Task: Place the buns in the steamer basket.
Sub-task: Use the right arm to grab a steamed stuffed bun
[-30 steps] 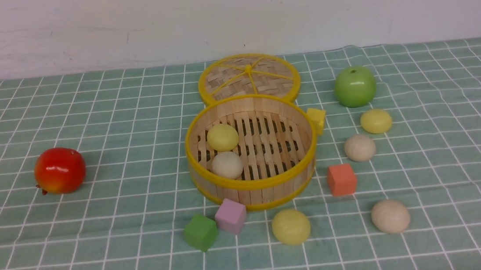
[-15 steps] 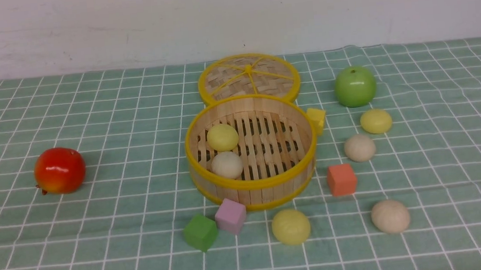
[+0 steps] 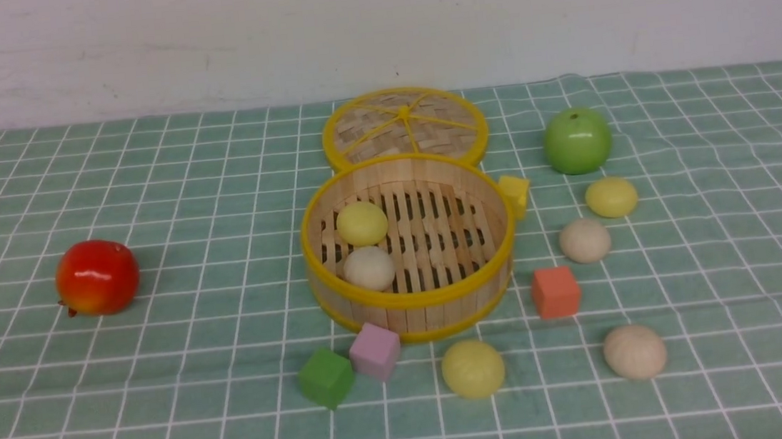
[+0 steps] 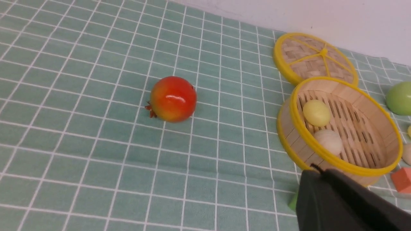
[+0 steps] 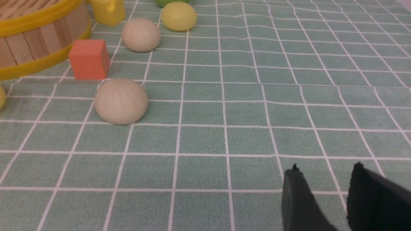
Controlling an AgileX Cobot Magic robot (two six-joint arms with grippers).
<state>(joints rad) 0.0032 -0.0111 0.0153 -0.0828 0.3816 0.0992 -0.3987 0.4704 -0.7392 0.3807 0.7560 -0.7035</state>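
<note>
Two buns [image 3: 362,223] already sit in the steamer basket [image 3: 413,302], tucked to its left side, so most of the slatted wooden floor is free. Four more smooth domes lie on the checked cloth [image 3: 201,410], right and front of it. The right gripper [image 5: 325,170] hangs parted and empty near the faintly ribbed beige bun [image 5: 121,101], probably next up. The left gripper [image 4: 318,175] is pinched closed, nothing visible in it.

Bright even light, soft shadows, slight blur
</note>
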